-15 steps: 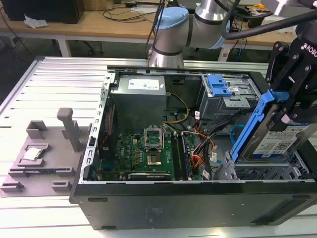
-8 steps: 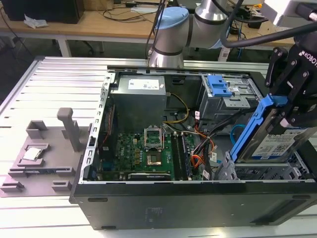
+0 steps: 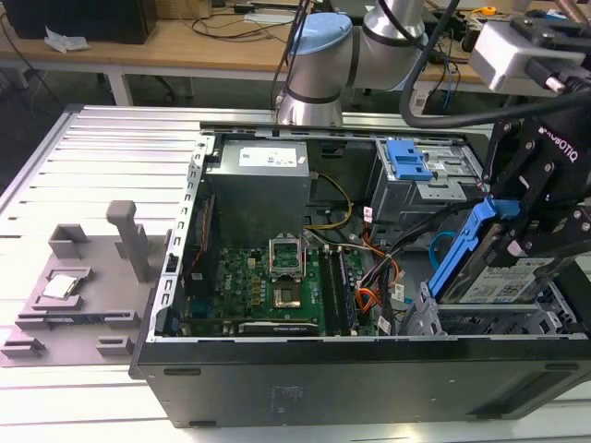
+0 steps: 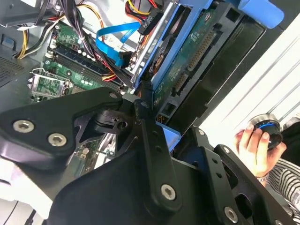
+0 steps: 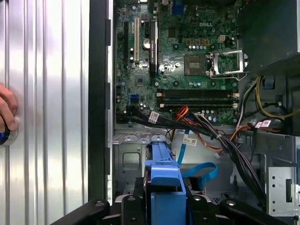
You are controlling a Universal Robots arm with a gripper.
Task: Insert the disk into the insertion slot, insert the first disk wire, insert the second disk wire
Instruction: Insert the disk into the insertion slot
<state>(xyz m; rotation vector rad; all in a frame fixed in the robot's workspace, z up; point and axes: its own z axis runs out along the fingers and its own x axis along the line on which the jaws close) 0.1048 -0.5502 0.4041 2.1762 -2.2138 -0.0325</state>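
Observation:
My gripper [image 3: 506,242] is shut on the disk [image 3: 499,281], a grey drive with a white label in a bright blue carrier [image 5: 164,180]. The disk hangs tilted over the insertion slot [image 3: 462,319], the silver perforated cage at the case's near corner on the exterior view's right. Whether its lower end is inside the bay is hidden. In the second wrist view the disk's green circuit board [image 4: 187,51] faces the camera. The second disk wire [image 3: 441,245], a light-blue flat loop [image 5: 200,171], lies loose beside the cage. Which cable is the first disk wire I cannot tell.
A red, orange and black wire bundle [image 5: 220,140] crosses between the motherboard [image 3: 268,277] and the cage. A grey drive cage with a blue latch [image 3: 411,161] stands behind. The power supply [image 3: 259,180] is at the back. A person's hand [image 4: 255,145] rests outside the case.

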